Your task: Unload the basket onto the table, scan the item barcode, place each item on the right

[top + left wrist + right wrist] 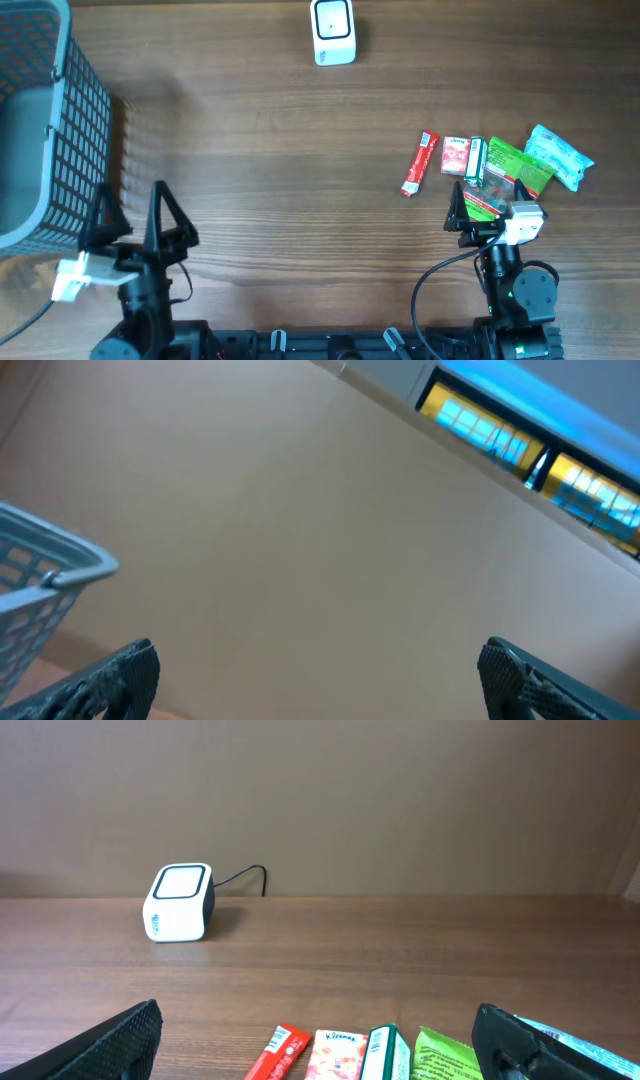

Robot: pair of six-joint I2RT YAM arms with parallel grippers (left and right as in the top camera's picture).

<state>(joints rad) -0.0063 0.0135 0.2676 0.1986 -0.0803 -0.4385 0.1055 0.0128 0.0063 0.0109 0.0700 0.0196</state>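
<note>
Nearest the lens, the left gripper (131, 196) and the right gripper (487, 202) are both seen spread wide with nothing held. The left is placed beside a grey mesh basket (62, 120) at the left edge of the wooden worktop (280, 190), and the right over the near edge of the items on the right side. Laid close together there are a red sachet stick (420, 163), a small red-and-white packet (456, 155), a narrow green-and-white box (476, 160), a green packet (522, 166) and a pale blue packet (560, 156), while a white barcode scanner (333, 32) with a dark cable (243, 876) is stood at the far edge, well apart from them.
</note>
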